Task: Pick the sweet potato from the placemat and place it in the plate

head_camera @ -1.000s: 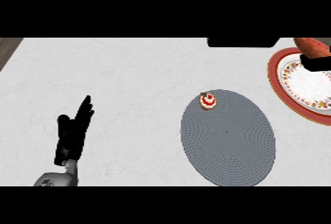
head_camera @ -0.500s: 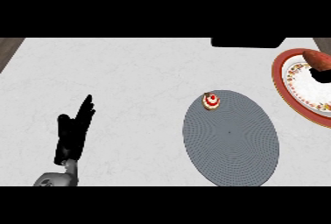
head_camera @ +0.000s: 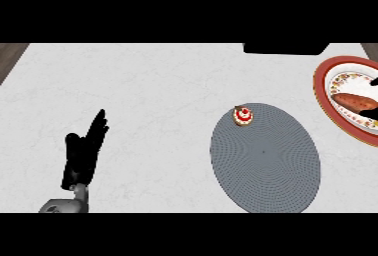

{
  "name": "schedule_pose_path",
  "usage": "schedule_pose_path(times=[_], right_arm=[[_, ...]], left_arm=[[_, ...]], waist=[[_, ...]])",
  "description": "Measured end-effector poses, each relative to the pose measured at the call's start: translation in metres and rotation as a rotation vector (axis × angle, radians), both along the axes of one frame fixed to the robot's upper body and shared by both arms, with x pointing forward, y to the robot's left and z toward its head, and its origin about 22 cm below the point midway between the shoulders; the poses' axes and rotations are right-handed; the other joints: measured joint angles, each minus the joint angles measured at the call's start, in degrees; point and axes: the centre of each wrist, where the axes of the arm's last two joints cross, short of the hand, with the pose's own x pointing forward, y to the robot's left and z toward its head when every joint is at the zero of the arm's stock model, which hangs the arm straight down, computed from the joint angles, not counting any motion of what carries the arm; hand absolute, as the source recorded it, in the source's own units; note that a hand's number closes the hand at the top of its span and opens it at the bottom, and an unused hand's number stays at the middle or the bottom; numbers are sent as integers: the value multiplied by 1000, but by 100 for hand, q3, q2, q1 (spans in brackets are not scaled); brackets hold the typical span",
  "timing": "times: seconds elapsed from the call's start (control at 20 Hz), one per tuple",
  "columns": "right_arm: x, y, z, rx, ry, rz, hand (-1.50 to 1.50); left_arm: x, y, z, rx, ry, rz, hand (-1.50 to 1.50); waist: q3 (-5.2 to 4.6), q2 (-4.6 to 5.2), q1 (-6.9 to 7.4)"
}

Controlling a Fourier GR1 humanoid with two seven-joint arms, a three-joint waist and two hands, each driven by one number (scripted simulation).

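The brown-orange sweet potato (head_camera: 355, 101) lies inside the white plate with a red rim (head_camera: 323, 96) at the right edge of the head view. Only two dark tips of my right hand (head_camera: 374, 81) show at that edge. One is above the potato's far end and one below it; they are spread apart, and the lower one is right against it. The grey oval placemat (head_camera: 266, 157) lies left of the plate and holds no potato. My left hand (head_camera: 81, 155) rests open at the lower left, fingers straight, far from both.
A small cake with a red topping (head_camera: 244, 115) sits on the placemat's upper left edge. A dark block (head_camera: 286, 48) stands at the counter's back edge. The counter's left edge shows at the upper left corner.
The sweet potato went from the right hand's grasp above the plate's rim down into the plate and was let go. The right hand is still beside the potato. The left hand stayed still.
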Motion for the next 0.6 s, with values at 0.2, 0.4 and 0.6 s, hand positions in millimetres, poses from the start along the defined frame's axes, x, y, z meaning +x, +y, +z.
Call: schedule_pose_path(times=[0.2,0.4,0.6], right_arm=[[-2,-3,1,96,-108,73,-150],[-2,-8,9,300,-332,89,-150],[-10,-19,9,475,-494,49,-150]], left_arm=[[1,1,4,-3,3,0,0],[1,3,4,-6,8,18,0],[4,5,5,-6,11,21,0]], waist=[[2,-11,-29],[7,-34,-100],[4,-35,-131]])
